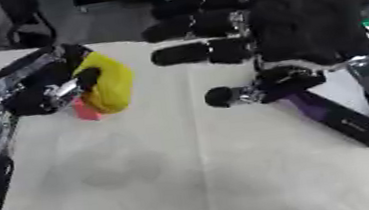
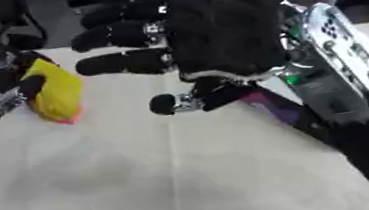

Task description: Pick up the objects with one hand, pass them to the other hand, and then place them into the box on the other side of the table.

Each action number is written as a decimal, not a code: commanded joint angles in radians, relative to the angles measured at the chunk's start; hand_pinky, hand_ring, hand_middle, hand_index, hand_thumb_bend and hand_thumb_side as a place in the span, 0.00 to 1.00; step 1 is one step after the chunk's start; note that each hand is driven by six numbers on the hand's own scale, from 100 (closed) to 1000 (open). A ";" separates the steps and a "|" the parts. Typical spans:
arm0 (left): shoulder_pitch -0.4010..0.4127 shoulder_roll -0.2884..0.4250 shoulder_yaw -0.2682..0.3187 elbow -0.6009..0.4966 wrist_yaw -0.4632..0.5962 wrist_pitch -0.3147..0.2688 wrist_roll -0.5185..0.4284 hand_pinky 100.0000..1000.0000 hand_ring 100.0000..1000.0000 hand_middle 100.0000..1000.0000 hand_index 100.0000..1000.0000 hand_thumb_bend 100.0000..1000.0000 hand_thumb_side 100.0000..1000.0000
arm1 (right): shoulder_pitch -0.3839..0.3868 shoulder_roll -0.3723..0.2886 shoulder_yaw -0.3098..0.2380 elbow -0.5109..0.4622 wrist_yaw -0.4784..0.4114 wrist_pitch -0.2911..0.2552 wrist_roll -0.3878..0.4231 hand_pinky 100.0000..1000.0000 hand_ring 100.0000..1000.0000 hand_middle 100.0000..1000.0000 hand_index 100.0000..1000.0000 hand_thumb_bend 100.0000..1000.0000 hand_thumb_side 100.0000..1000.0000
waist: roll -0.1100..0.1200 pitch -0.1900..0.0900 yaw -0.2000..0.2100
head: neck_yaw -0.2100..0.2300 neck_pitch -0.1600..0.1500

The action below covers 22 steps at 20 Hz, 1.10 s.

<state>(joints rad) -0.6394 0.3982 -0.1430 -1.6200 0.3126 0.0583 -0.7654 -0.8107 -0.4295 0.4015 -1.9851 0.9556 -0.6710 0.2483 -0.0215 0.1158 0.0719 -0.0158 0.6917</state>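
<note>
Left robot hand [image 1: 41, 89] curled round yellow object [image 1: 111, 83]

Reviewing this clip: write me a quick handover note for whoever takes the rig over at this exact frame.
Left hand: shut on the yellow object, held above the table at the left; something pink shows beneath it.
Right hand: open, fingers straight and pointing toward the left hand, holding nothing.
A dark purple-and-black item lies on the table under the right hand.
Done: pickup.
Left: pass the yellow object to the right hand, then place it in the box, which is not visible here.
</note>
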 commanded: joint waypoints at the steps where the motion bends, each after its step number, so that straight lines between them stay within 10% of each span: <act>1: -0.032 -0.005 -0.005 -0.005 0.018 0.027 0.024 0.53 0.37 0.28 0.43 0.00 0.40 | -0.019 -0.003 -0.003 -0.015 0.031 0.014 -0.025 0.97 0.92 0.90 0.95 0.33 0.07 | 0.001 -0.009 0.003 | -0.004 -0.017; 22: -0.070 -0.067 -0.043 -0.024 0.100 0.015 0.094 0.54 0.38 0.29 0.44 0.00 0.37 | -0.011 0.079 -0.037 -0.015 0.068 0.096 0.001 0.95 0.91 0.89 0.93 0.24 0.00 | -0.004 -0.005 0.008 | -0.006 -0.029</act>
<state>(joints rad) -0.6945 0.3241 -0.1861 -1.6229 0.4003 0.0842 -0.6797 -0.8088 -0.3507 0.3804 -1.9851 1.0251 -0.5850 0.2489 -0.0273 0.1211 0.0808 -0.0192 0.6751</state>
